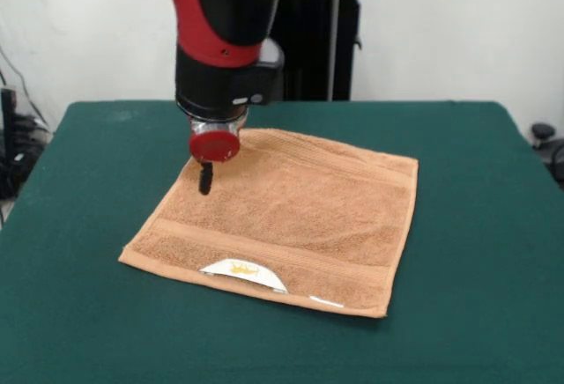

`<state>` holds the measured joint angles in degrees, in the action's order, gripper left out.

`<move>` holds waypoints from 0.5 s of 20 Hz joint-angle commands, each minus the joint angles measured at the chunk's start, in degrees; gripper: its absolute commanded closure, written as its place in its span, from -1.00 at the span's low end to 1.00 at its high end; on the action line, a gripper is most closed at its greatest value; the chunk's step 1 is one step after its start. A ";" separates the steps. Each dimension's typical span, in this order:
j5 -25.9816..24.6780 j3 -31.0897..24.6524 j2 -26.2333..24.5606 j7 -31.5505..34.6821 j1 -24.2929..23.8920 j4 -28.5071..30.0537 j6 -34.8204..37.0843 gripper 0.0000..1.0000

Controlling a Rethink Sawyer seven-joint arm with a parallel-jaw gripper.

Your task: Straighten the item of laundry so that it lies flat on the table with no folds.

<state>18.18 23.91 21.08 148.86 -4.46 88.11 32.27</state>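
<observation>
The light-brown terry towel (291,217) lies spread out near the middle of the green table (476,225), turned a little askew. Border bands run along its near and far edges. A white label with a yellow mark (244,271) shows at the near edge, and a small white strip (326,301) lies further right on that edge. The red and black arm comes down from above. My gripper (205,180) is low over the towel's far left corner, clear of the cloth. It holds no cloth.
The robot's black pedestal (317,40) stands behind the table's far edge. Dark equipment sits off the table at the left edge (13,137) and the right edge (546,142). Green cloth surrounds the towel on all sides.
</observation>
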 commanded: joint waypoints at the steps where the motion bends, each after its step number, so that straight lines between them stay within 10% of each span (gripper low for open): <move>1: 2.86 -13.01 4.02 3.29 -0.40 10.07 -2.85 -1.00; 10: 3.16 -11.92 6.95 8.16 1.67 10.69 -8.00 -1.00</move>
<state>18.46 20.86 26.98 148.86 -4.98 93.51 31.66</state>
